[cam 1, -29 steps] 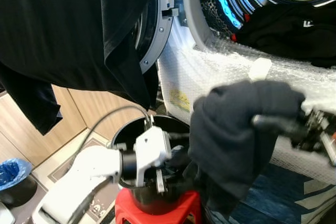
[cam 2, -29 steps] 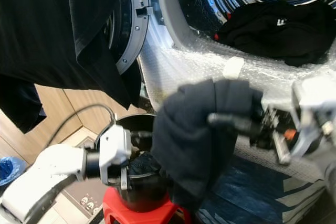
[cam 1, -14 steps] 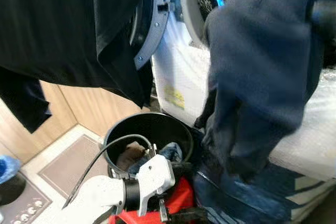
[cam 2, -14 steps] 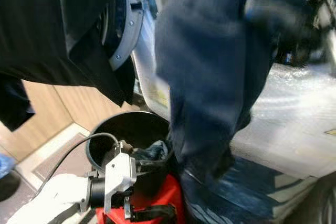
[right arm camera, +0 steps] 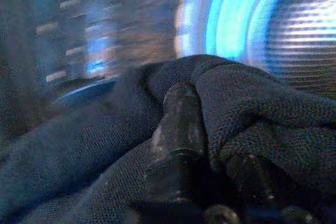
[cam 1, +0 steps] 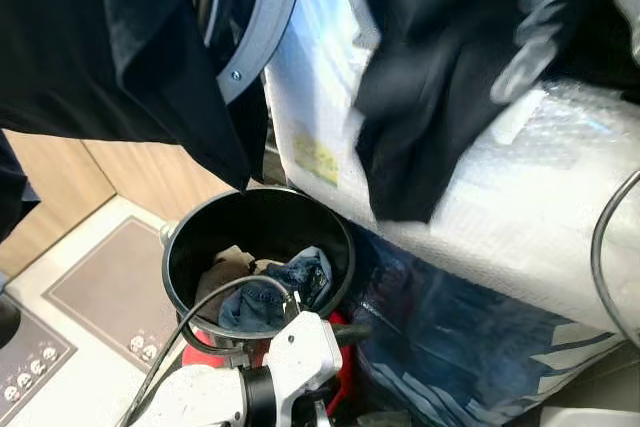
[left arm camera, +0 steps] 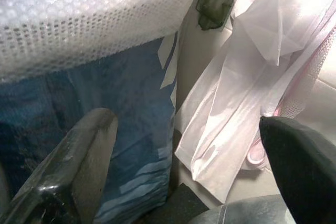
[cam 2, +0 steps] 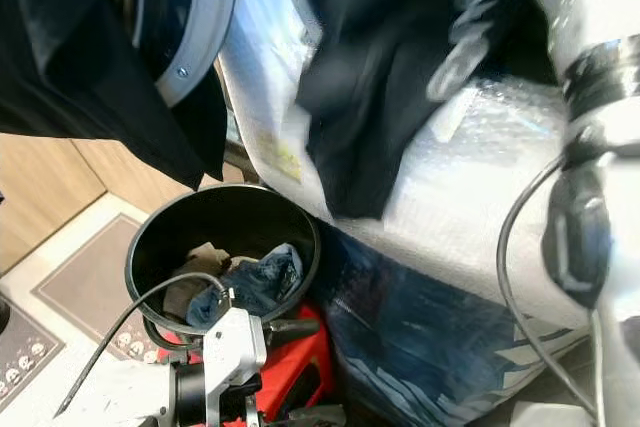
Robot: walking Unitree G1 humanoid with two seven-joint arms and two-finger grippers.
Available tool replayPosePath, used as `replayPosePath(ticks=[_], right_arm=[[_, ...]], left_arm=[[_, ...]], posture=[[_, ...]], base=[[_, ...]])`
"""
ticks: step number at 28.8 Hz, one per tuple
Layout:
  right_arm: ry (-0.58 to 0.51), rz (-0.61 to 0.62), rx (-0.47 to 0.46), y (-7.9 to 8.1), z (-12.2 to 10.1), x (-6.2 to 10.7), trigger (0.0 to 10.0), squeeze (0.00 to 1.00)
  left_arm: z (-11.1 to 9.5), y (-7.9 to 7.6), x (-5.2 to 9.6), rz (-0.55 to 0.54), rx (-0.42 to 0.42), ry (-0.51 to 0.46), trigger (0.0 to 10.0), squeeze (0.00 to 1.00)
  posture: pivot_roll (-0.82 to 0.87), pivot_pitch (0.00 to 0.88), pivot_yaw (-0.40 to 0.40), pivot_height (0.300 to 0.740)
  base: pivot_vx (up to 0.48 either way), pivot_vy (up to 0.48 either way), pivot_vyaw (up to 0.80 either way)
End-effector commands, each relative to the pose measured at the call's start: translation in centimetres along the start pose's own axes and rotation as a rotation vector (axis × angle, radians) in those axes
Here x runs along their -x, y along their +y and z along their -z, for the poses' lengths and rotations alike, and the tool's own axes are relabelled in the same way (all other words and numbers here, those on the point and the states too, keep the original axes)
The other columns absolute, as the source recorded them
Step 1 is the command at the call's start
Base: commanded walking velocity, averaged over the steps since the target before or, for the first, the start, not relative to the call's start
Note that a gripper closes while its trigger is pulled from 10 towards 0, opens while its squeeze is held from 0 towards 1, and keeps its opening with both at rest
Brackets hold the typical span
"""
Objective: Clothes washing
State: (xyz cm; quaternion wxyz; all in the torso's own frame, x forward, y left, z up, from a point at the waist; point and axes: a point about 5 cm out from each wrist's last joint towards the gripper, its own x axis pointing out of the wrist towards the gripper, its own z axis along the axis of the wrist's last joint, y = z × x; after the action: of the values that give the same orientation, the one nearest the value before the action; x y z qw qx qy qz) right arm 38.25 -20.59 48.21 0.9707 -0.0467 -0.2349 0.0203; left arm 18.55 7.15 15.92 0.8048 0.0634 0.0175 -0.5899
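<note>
My right gripper [right arm camera: 210, 156] is shut on a dark navy garment [cam 1: 430, 97], whose cloth wraps over its fingers [right arm camera: 176, 129]. The garment hangs, blurred, in front of the washing machine's bubble-wrapped front [cam 1: 560, 197], up by the door opening. Straight ahead of that gripper is the blue-lit drum [right arm camera: 294, 24]. A black bucket [cam 1: 190, 237] stands on a red stool [cam 2: 305, 367] below, holding a blue denim piece [cam 1: 285, 287] and a brown piece [cam 1: 220, 272]. My left gripper [cam 2: 290, 332] is open, low beside the bucket's near rim, its fingers [left arm camera: 79, 156] wide apart with nothing between them.
A large black cloth [cam 1: 100, 37] hangs over the upper left, in front of the open washer door [cam 1: 250, 37]. A blue patterned bag [cam 1: 460, 347] lies under the machine. White cloth or plastic [left arm camera: 236, 93] lies on the floor. A mat [cam 1: 110, 287] covers the floor left of the bucket.
My right gripper has carried the navy garment up and away toward the washer opening. The left arm has dropped below the bucket rim. The camera has tilted downward.
</note>
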Motion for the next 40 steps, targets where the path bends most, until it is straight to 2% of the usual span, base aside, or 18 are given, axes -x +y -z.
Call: replayPosePath(ticks=[1,3,4,5,11,14,16,18,21,24,25,27,28,31,32,37,40], right_arm=[[-0.193,0.267,0.009,-3.1,-4.8,0.8,10.0,0.0],[-0.211,0.307,0.009,-3.3,-5.1,0.8,10.0,0.0],[-0.36,0.414,-0.056,-4.5,-7.7,1.7,10.0,0.0],[-0.467,0.462,-0.117,-4.9,-9.6,2.4,10.0,0.0],[-0.479,0.46,-0.116,-4.3,-9.8,2.2,10.0,0.0],[-0.31,0.352,-0.049,-1.9,-6.4,0.6,10.0,0.0],[-0.232,0.314,-0.017,-1.0,-4.8,0.1,10.0,0.0],[-0.056,0.203,0.076,0.9,-0.6,-0.5,10.0,0.0],[0.004,0.15,0.06,1.4,0.7,-0.6,10.0,0.0],[0.006,0.147,0.058,1.5,0.7,-0.6,10.0,0.0],[0.111,0.088,0.061,1.6,2.3,-0.5,10.0,0.0],[0.191,0.049,0.04,1.5,3.3,-0.3,10.0,0.0],[0.228,0.046,0.03,1.2,3.6,-0.1,10.0,0.83],[0.248,0.051,0.034,0.9,3.7,0.0,10.0,0.83],[0.274,0.058,0.022,0.5,3.6,0.1,10.0,1.0],[0.305,0.155,0.08,-1.3,2.6,0.5,10.0,1.0],[0.301,0.191,0.088,-1.8,1.6,0.6,10.0,1.0]], left_arm=[[-0.5,-0.6,-0.1,0.014,-0.007,-0.013,10.0,0.0],[-0.6,-0.6,-0.1,0.012,-0.005,-0.012,10.0,0.0],[-0.6,-0.7,-0.1,0.001,-0.001,-0.017,10.0,0.0],[-0.6,-0.8,-0.1,-0.009,-0.001,-0.02,10.0,0.0],[-0.8,-0.8,-0.1,-0.021,0.0,-0.024,10.0,0.0],[-0.8,-0.8,-0.2,-0.03,0.007,-0.027,10.0,0.0],[-0.8,-0.9,-0.2,-0.032,0.007,-0.029,10.0,0.0],[-0.8,-1.0,-0.2,-0.042,0.012,-0.031,10.0,0.0],[-0.8,-1.0,-0.2,-0.045,0.011,-0.032,10.0,0.0],[-0.8,-1.0,-0.2,-0.045,0.011,-0.032,10.0,0.0],[-0.8,-1.0,-0.3,-0.048,0.01,-0.032,10.0,0.0],[-0.9,-1.0,-0.3,-0.047,0.009,-0.034,10.0,0.0],[-0.9,-1.0,-0.3,-0.046,0.008,-0.035,10.0,0.0],[-0.9,-0.9,-0.3,-0.047,0.007,-0.035,10.0,0.0],[-0.9,-0.8,-0.3,-0.048,0.006,-0.035,10.0,0.0],[-0.9,-0.7,-0.3,-0.047,0.005,-0.037,10.0,0.0],[-0.9,-0.5,-0.4,-0.048,0.001,-0.038,10.0,0.0]], posture=[[-0.1,0.2,-0.026,0.74],[-0.1,0.2,-0.026,0.74],[-0.09,0.196,-0.035,0.74],[-0.08,0.192,-0.04,0.74],[-0.07,0.188,-0.043,0.74],[-0.07,0.191,-0.05,0.74],[-0.07,0.19,-0.052,0.74],[-0.06,0.19,-0.053,0.74],[-0.06,0.19,-0.052,0.74],[-0.06,0.19,-0.052,0.74],[-0.07,0.184,-0.048,0.74],[-0.07,0.184,-0.048,0.74],[-0.07,0.182,-0.048,0.74],[-0.07,0.182,-0.047,0.74],[-0.08,0.185,-0.045,0.74],[-0.09,0.186,-0.041,0.74],[-0.1,0.189,-0.04,0.74]], base=[[0.0,0.0,0.0],[0.0,0.0,0.0],[0.0,0.0,0.0],[0.0,0.0,0.0],[0.0,0.0,0.0],[0.0,0.0,0.0],[0.0,0.0,0.0],[0.0,0.0,0.0],[0.0,0.0,0.0],[0.0,0.0,0.0],[0.0,0.0,0.0],[0.0,0.0,0.0],[0.0,0.0,0.0],[0.0,0.0,0.0],[0.0,0.0,0.0],[0.0,0.0,0.0],[0.0,0.0,0.0]])
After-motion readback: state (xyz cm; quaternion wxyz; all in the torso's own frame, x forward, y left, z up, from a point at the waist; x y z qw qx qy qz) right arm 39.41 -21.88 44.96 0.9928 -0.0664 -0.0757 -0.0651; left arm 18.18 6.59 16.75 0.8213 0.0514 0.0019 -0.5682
